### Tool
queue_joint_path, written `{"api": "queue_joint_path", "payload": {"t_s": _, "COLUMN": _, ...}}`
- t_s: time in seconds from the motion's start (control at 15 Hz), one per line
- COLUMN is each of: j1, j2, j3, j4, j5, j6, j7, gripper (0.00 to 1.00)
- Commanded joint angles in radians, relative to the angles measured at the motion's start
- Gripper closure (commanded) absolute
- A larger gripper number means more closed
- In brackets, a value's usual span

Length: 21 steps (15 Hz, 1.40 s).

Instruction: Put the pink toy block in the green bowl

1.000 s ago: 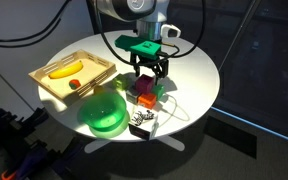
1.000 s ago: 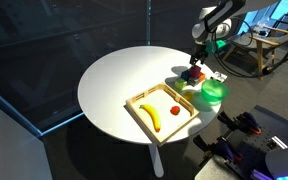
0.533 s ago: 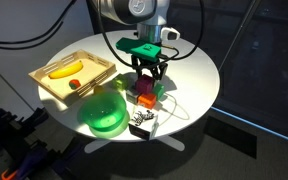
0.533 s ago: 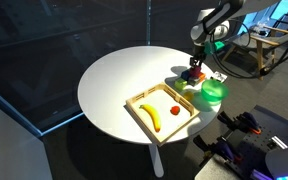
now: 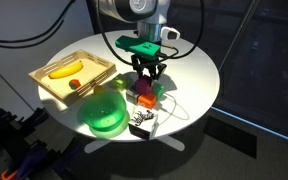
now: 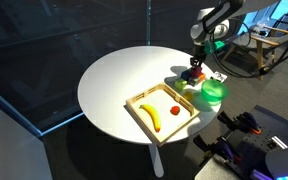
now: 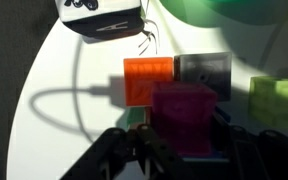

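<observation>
In the wrist view the pink toy block (image 7: 184, 115), a deep magenta cube, sits on another block between my two dark fingers, which press on its left and right sides. My gripper (image 7: 187, 138) is shut on it. In both exterior views the gripper (image 5: 145, 82) (image 6: 193, 72) stands low over the cluster of blocks, and the pink block shows below its fingers there. The green bowl (image 5: 105, 111) (image 6: 214, 92) stands on the table just beside the cluster. Its rim (image 7: 234, 12) shows at the top of the wrist view.
An orange block (image 7: 149, 80), a grey block (image 7: 205, 69) and a yellow-green block (image 7: 278, 99) lie right around the pink one. A small black-and-white box (image 7: 100, 17) lies beyond them. A wooden tray (image 5: 96, 70) holds a banana (image 5: 64, 69). The table edge (image 5: 184, 135) is close.
The jaws have closed from wide open onto the pink block. The arm has stayed over the block cluster, and nothing else has moved.
</observation>
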Motion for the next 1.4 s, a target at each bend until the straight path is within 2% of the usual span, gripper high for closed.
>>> {"api": "queue_joint_path", "payload": {"t_s": 0.0, "j1": 0.001, "j2": -0.043, "j3": -0.003, "j4": -0.001, "j5": -0.021, "j6": -0.067, "j7": 0.034, "gripper": 0.72}}
{"api": "queue_joint_path", "payload": {"t_s": 0.27, "j1": 0.002, "j2": -0.083, "j3": -0.005, "j4": -0.013, "j5": -0.020, "j6": -0.120, "j7": 0.041, "gripper": 0.72}}
{"api": "queue_joint_path", "payload": {"t_s": 0.53, "j1": 0.004, "j2": -0.151, "j3": -0.004, "j4": -0.066, "j5": -0.022, "j6": -0.123, "j7": 0.031, "gripper": 0.72}}
{"api": "queue_joint_path", "payload": {"t_s": 1.33, "j1": 0.026, "j2": -0.357, "j3": -0.014, "j4": -0.329, "j5": -0.091, "j6": -0.070, "j7": 0.028, "gripper": 0.72}}
